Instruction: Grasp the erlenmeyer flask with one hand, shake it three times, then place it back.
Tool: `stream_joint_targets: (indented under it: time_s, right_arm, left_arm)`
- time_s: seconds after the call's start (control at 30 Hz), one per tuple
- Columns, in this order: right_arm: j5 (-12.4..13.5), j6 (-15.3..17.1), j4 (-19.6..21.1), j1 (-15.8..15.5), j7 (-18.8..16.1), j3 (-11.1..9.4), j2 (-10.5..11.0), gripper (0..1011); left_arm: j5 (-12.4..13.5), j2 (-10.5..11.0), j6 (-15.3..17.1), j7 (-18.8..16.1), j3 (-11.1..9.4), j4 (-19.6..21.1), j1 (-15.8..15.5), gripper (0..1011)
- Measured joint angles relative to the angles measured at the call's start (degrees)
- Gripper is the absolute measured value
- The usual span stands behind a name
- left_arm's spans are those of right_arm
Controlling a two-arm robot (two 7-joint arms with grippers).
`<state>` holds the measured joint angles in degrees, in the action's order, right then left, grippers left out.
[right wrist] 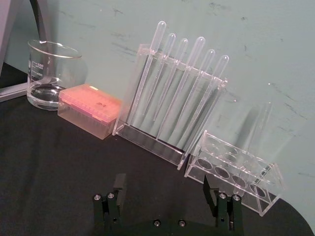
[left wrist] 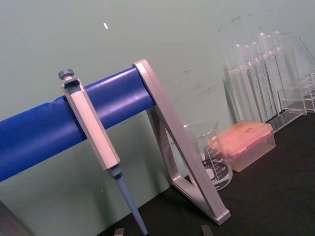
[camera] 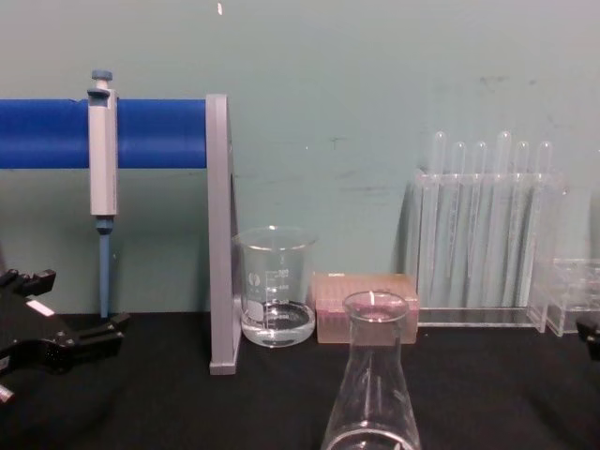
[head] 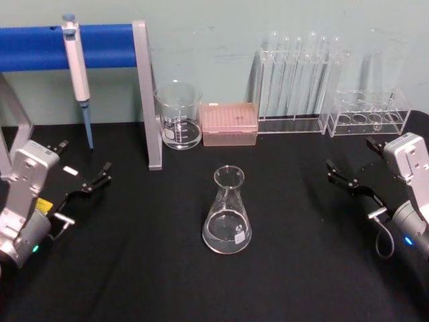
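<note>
So nothing's been grabbed yet, I'd call this the very start: the erlenmeyer flask (head: 227, 218) is standing upright on the black surface (head: 295, 268), untouched. The left gripper (head: 84, 161) sits well off to the flask's left and the right gripper (head: 352, 157) well off to its right. Both have their jaws spread open with nothing between them. My guess at the next move: one arm swings in toward the flask, lines the jaws up on either side of the narrow neck and closes there. The wide sloped base looks like a bad spot to pinch, and glass is slippery, so a centred grip matters before any shaking. Count-wise: one flask and two grippers. Behind the flask there's one beaker (head: 179, 115), one pink tip box (head: 230, 124), and two clear racks to the back right. The tall rack (head: 295, 80) holds six upside-down test tubes, and I can't tell what's in the low rack (head: 365, 114). There's also one pipettor (head: 77, 67) hanging on a blue bar (head: 33, 47) back left of the flask.
</note>
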<state>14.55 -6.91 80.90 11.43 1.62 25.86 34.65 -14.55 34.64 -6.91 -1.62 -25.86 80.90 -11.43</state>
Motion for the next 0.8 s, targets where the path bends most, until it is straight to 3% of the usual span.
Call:
stream_joint_targets:
  time_s: [0.8]
  right_arm:
    - [-0.23,0.0,0.0,-0.17,-1.21,-0.77,-0.15,1000]
  left_arm:
    - [0.0,0.0,0.0,0.0,0.0,0.0,0.0,1001]
